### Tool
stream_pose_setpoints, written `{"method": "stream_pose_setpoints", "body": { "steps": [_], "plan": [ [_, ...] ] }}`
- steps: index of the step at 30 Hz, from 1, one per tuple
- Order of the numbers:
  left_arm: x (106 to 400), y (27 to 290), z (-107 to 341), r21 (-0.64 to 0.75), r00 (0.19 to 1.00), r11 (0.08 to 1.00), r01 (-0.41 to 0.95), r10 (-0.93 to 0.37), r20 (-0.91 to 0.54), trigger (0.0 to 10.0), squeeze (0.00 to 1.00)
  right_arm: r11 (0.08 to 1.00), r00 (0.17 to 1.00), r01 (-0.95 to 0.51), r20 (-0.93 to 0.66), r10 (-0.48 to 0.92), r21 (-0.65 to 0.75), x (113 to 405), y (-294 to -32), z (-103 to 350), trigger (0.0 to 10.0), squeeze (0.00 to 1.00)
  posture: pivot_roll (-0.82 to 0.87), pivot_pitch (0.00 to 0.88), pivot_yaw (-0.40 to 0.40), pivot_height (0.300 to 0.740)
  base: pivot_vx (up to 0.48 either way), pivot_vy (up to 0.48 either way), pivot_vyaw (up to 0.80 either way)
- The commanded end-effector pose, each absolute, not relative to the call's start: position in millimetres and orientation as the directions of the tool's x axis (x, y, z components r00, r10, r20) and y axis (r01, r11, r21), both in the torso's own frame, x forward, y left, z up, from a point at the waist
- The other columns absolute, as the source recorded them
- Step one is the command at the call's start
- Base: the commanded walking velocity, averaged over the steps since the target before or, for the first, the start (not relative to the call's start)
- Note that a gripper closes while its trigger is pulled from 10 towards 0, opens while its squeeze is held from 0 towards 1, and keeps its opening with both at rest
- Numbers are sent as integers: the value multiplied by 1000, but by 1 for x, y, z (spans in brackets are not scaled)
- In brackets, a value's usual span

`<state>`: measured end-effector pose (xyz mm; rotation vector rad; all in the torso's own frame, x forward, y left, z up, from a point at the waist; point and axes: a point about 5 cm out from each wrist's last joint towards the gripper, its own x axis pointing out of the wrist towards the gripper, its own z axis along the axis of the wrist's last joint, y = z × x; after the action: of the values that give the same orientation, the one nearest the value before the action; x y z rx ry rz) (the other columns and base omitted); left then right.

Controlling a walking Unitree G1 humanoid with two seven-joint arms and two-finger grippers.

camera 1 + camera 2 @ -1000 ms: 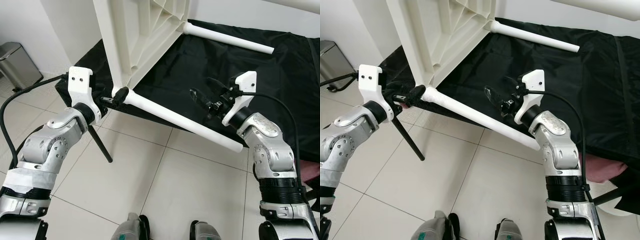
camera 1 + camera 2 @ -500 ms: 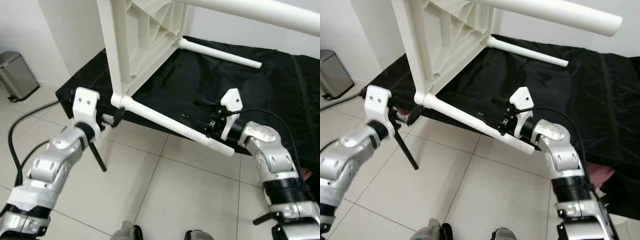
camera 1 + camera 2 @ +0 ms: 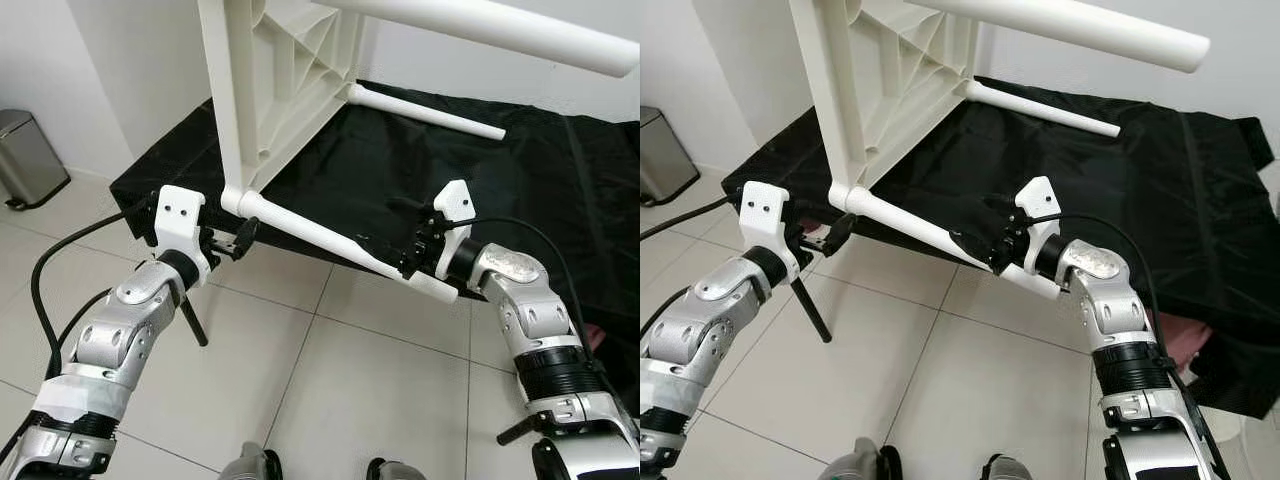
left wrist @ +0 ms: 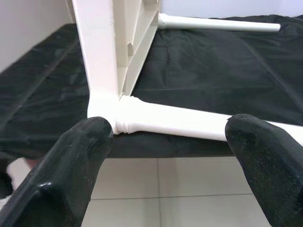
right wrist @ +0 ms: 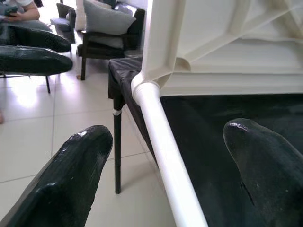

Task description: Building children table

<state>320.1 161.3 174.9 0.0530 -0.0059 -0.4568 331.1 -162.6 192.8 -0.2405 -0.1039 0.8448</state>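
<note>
The white table [image 3: 285,75] is lying tipped on its side on a black-covered cot [image 3: 520,150], its ribbed underside facing the robot and its legs sticking out sideways. The nearest leg [image 3: 335,243] is running from the table's lower corner out over the cot's edge, above the tiled floor [image 3: 330,390]. A second leg [image 3: 425,110] is lying farther back over the black cloth, and a third [image 3: 500,25] is crossing the top of the eye views.

The right gripper [image 3: 385,255] is sitting at the outer part of the nearest leg, its fingers [image 5: 71,179] spread wide with the leg passing between them; whether they are touching it cannot be told. The left gripper [image 3: 243,232] is hovering just beside the socket where that leg joins the table corner, its fingers [image 4: 75,165] also spread wide and holding nothing.

A steel bin [image 3: 28,155] is standing by the wall at the robot's left.
</note>
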Motion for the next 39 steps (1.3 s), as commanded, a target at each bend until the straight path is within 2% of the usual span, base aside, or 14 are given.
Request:
{"method": "stream_pose_setpoints", "body": {
  "steps": [1, 2, 3, 4, 6, 7, 14, 25, 39],
  "plan": [
    [319, 166, 171, 79, 899, 895, 439, -438, -20, 10000, 1000, 643, 661, -722, 21, 750, -256, 333, -163, 196, 10000, 1000, -50, 86, 46, 740, 0, 0, 0],
    [320, 167, 170, 85, 903, 899, 429, -428, -27, 10000, 1000, 662, 677, -704, 38, 735, -258, 335, -163, 197, 10000, 1000, -50, 86, 44, 740, 0, 0, 0],
    [322, 169, 169, 91, 911, 906, 412, -411, -32, 10000, 847, 688, 699, -678, 63, 712, -259, 338, -163, 198, 10000, 1000, -49, 84, 45, 740, 0, 0, 0],
    [322, 171, 168, 92, 916, 911, 402, -400, -34, 10000, 0, 716, 719, -656, 90, 689, -239, 339, -163, 198, 10000, 671, -47, 84, 45, 740, 0, 0, 0],
    [322, 171, 168, 92, 916, 911, 402, -400, -34, 10000, 0, 716, 719, -656, 90, 689, -239, 339, -163, 198, 10000, 671, -47, 84, 45, 740, 0, 0, 0],
    [323, 172, 167, 91, 918, 913, 397, -395, -35, 10000, 0, 732, 731, -643, 106, 674, -225, 341, -162, 198, 10000, 0, -47, 84, 45, 740, 0, 0, 0],
    [319, 171, 165, 92, 910, 905, 414, -413, -32, 10000, 0, 772, 757, -612, 155, 634, -169, 339, -153, 192, 10000, 0, -43, 89, 53, 740, 0, 0, 0],
    [319, 168, 161, 111, 902, 895, 432, -431, -35, 10000, 0, 781, 768, -596, 151, 623, -188, 342, -160, 191, 10000, 0, -43, 94, 47, 740, 0, 0, 0],
    [314, 163, 155, 142, 892, 881, 451, -448, -54, 10000, 0, 628, 683, -680, -16, 730, -377, 338, -164, 182, 10000, 0, -46, 107, 37, 740, 0, 0, 0]
  ]
}}
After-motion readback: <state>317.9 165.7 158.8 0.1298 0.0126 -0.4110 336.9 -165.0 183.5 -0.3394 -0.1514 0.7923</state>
